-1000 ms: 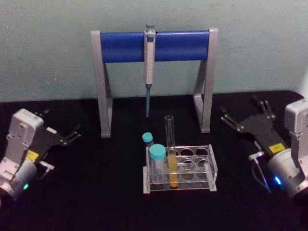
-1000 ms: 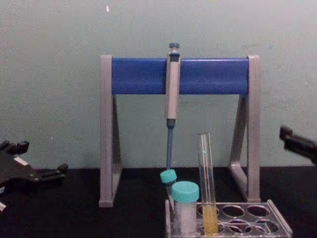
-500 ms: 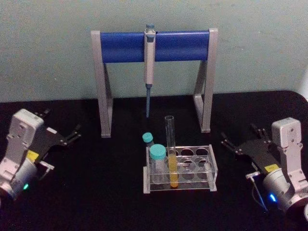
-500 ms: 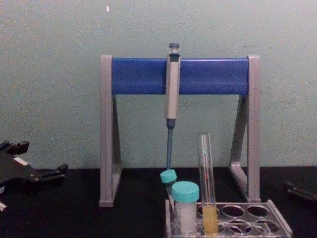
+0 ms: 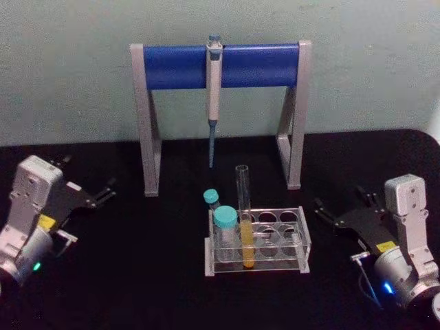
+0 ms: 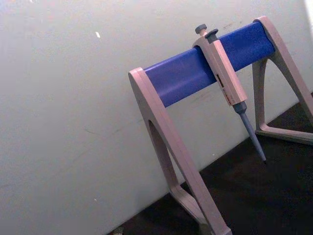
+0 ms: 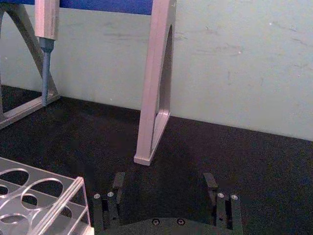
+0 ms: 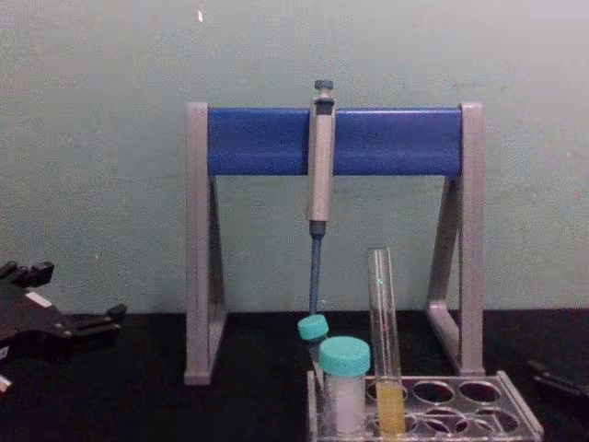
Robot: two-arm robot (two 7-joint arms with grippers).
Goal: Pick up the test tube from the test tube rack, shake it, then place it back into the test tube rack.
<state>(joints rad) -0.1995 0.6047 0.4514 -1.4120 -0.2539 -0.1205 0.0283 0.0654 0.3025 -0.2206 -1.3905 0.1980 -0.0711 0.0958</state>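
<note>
We saw the test tube (image 5: 244, 227) standing upright in the front row of the test tube rack (image 5: 302, 240), a tall, thin, uncapped glass tube with yellow-orange liquid in its lower part and its clear upper length rising well above the rack's top plate. Just beside it on the left stood two shorter teal-capped tubes (image 5: 224, 230), the nearer touching or nearly touching it; the other holes were bare. Behind the rack rose a grey-legged stand with a blue bar (image 5: 220, 65), a grey-blue pipette (image 5: 214, 96) hanging from the bar. Our right gripper (image 5: 344, 206) sat low, right of the rack, fingers spread and holding nothing; our left gripper (image 5: 86, 182) rested far left, also spread and unladen. The table (image 5: 137, 275) was black, backed by a pale green wall (image 5: 69, 82).
</note>
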